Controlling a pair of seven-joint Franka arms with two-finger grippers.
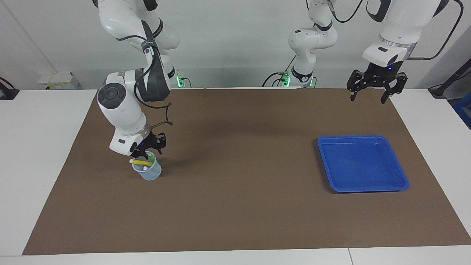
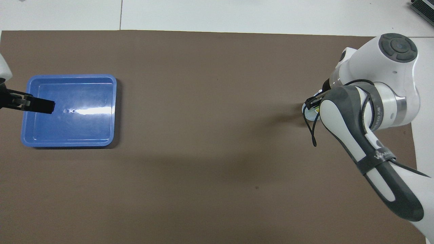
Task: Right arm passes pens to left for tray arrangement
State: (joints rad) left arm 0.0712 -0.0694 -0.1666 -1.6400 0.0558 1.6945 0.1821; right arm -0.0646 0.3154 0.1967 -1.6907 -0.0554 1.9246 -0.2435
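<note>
Pens stand in a small translucent bluish cup (image 1: 147, 172) toward the right arm's end of the mat: a yellow pen (image 1: 141, 162) lies across its mouth and a green pen (image 1: 151, 158) leans beside it. My right gripper (image 1: 149, 154) is down at the cup's mouth, fingers a little apart, right at the pens' tops. In the overhead view the right arm hides nearly all of the cup (image 2: 306, 110). The blue tray (image 1: 362, 165) lies bare toward the left arm's end. My left gripper (image 1: 369, 96) hangs open, raised, over the tray's (image 2: 84, 128) outer edge.
A brown mat (image 1: 235, 206) covers the table's middle, with white table (image 1: 36, 147) around it. A loose black cable (image 2: 313, 132) dangles from the right wrist near the cup.
</note>
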